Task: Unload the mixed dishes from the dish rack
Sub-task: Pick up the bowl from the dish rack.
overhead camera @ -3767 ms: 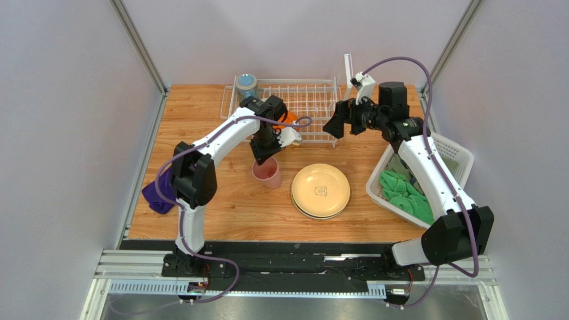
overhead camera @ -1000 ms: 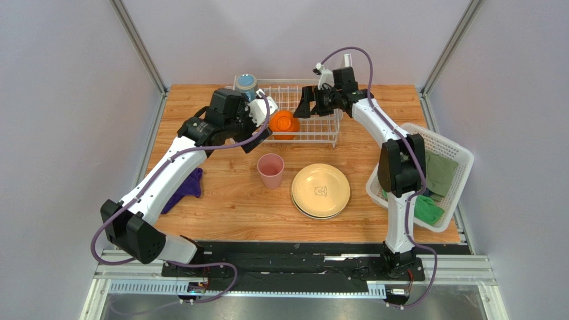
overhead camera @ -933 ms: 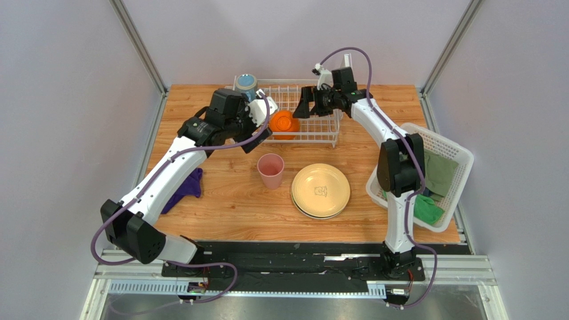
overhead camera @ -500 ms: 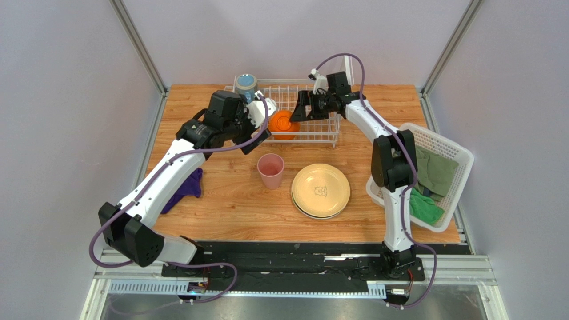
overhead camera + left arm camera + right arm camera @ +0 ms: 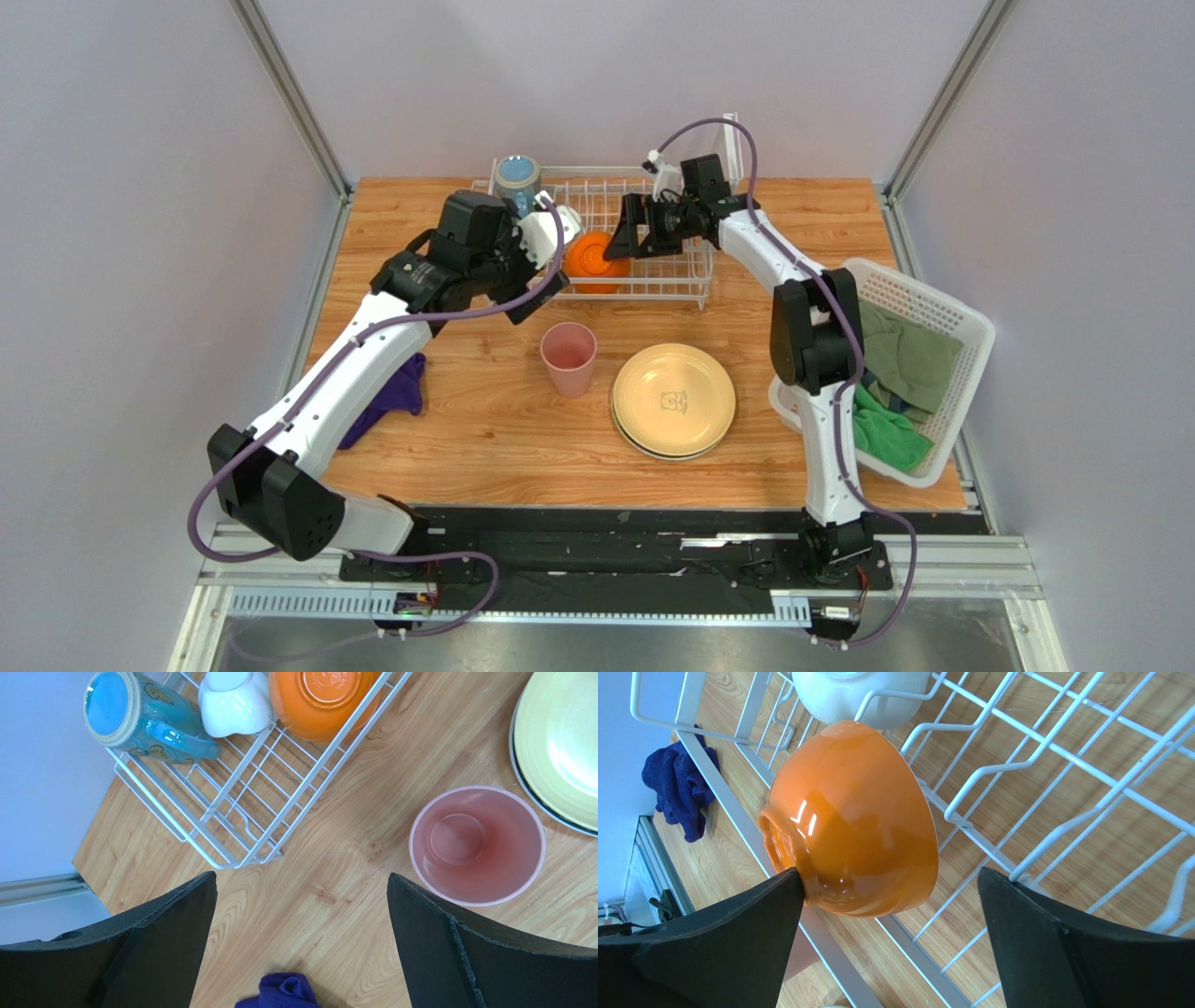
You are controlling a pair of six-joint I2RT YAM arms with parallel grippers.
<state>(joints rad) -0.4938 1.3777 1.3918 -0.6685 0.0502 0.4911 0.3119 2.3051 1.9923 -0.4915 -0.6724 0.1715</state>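
Rack [image 5: 638, 210], white wire, upper centre of the top view: holds orange bowl [image 5: 596, 261], white bowl [image 5: 561, 221] and mug [image 5: 518, 174]. Tumbler [image 5: 568, 357] and plates [image 5: 673, 402] stand out on the desk [image 5: 477, 420]. Right hand [image 5: 627, 233]: released, empty, fingers wide to either side of the orange bowl, which lies tipped against the rack's lower rail. Left hand [image 5: 536, 287]: released, empty, over bare desk beside the rack. Step judged: taking the orange bowl. Advised: push in past its widest part, close across the wall, lift clear of the wires before swinging out, keep off the white bowl just beside it. Right wrist view alone shows one finger [image 5: 717, 952] close against the bowl's foot. Left wrist view alone shows the bowl's stamped underside. Top view alone shows the basket [image 5: 968, 336].
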